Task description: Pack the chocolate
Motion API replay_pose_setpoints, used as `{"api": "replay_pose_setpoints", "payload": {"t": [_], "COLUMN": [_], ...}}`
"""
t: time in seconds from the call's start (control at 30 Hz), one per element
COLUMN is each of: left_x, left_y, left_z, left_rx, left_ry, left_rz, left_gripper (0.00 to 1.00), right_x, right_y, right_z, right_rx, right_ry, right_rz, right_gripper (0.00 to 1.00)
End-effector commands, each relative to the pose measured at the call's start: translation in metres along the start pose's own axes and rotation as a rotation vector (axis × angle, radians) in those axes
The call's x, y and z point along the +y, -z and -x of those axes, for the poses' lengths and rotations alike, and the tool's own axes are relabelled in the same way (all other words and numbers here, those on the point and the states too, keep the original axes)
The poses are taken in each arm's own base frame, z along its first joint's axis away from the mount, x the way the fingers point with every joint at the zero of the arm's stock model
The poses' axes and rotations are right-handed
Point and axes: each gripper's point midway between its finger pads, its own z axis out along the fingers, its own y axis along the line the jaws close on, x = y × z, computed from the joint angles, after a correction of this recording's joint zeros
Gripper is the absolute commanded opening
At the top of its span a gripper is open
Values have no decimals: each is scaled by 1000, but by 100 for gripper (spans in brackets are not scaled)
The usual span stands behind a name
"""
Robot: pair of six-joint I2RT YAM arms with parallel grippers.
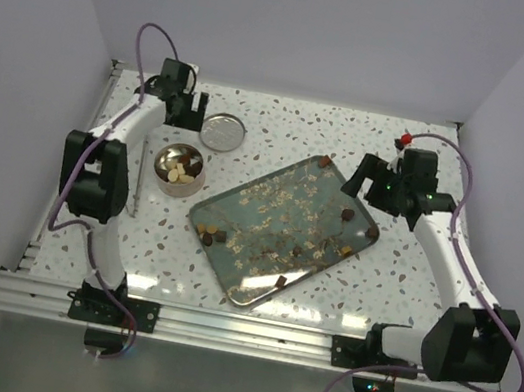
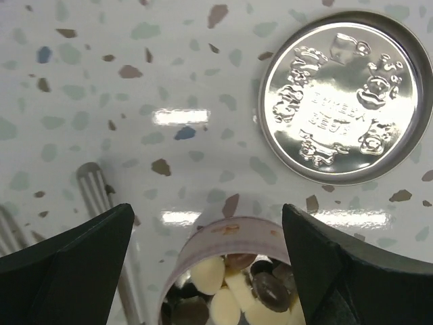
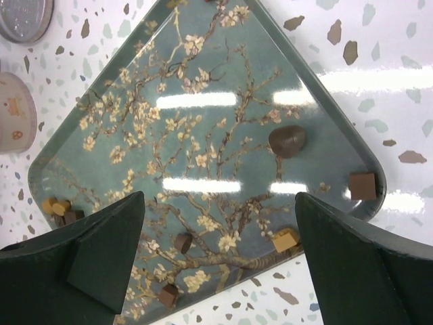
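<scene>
Chocolate (image 3: pixel 287 141) lies scattered on the tray (image 1: pixel 269 213). A dark round piece and a brown square sit toward its right corner. A tan piece and two brown ones lie along its near edge, a small cluster is at its left corner, and one piece is at its far corner. More chocolate, cream and dark, fills the tin (image 1: pixel 178 169) just left of the tray. The lid (image 1: pixel 222 132) lies flat off the tray's far-left edge, apart from the tin. Tweezers (image 2: pixel 95 196) lie farther left of the tray than the tin. The left gripper (image 1: pixel 184 106) hangs left of the tray above the tin's far side, jaws released and empty. The right gripper (image 1: pixel 370 187) hovers over the tray's right corner, jaws spread wide, grasping nothing.
</scene>
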Motion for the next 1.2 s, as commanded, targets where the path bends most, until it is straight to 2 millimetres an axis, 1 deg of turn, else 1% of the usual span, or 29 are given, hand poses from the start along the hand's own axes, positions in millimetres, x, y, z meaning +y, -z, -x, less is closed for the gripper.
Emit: {"api": "replay_pose_setpoints", "payload": {"t": [0.0,0.03,0.1,0.13,0.17,0.2,0.23,0.27,0.3,0.37,0.4,0.43,0.5,0.53,0.57,0.6,0.63,0.67,0.7,0.73,0.8,0.93,0.97,1.17], "left_x": [-31,-41,-48,-51,-53,-54,-55,-55,-56,-57,-58,-58,-59,-58,-57,-56,-54,-53,-52,-53,-54,-55,-55,-54], "left_y": [-11,-22,-30,-41,-46,-49,-56,-58,-66,-73,-74,-86,-97,-100,-103,-104,-109,-110,-111,-115,-117,-124,-124,-131], "left_z": [30,23,23,16,15,18,14,21,18,21,28,21,22,24,23,28,25,27,27,23,22,11,8,-7], "left_rx": [-87,-67,-63,-39,-32,-38,-24,-39,-29,-28,-36,-13,-3,-5,-1,-7,0,-3,-6,3,8,37,43,79], "left_ry": [-28,-45,-41,-40,-31,-30,-31,-32,-38,-47,-48,-51,-49,-46,-36,-29,-24,-14,-6,-3,-5,-10,-16,-37], "left_rz": [-101,-106,-116,-124,-124,-124,-122,-122,-120,-117,-117,-108,-105,-93,-81,-72,-59,-56,-54,-57,-59,-59,-61,-60], "left_gripper": [96,96,96,96,96,96,96,96,96,96,95,95,94,93,90,88,86,81,79,77,71,59,54,46], "right_x": [11,13,20,20,21,26,25,29,29,30,33,35,39,40,42,43,45,47,47,48,50,53,53,60], "right_y": [-7,-14,-20,-27,-30,-31,-37,-38,-39,-44,-46,-48,-52,-53,-55,-57,-60,-59,-63,-65,-67,-80,-81,-91], "right_z": [28,28,30,27,27,29,26,28,29,28,28,28,29,31,30,31,31,35,34,35,38,37,37,42], "right_rx": [-62,-61,-59,-41,-33,-31,-16,-17,-16,-11,-7,-8,-8,-11,-7,-4,-1,-9,0,1,-1,25,30,38], "right_ry": [10,12,13,14,18,29,30,39,38,38,43,39,42,43,44,43,45,46,45,48,51,61,61,76], "right_rz": [-6,-6,4,-1,-4,1,-10,-4,-6,-11,-8,-7,-6,-4,-2,-3,-2,2,0,1,5,11,14,31], "right_gripper": [95,95,95,95,95,95,95,95,95,95,95,95,95,95,95,95,95,95,95,95,95,95,95,95]}}
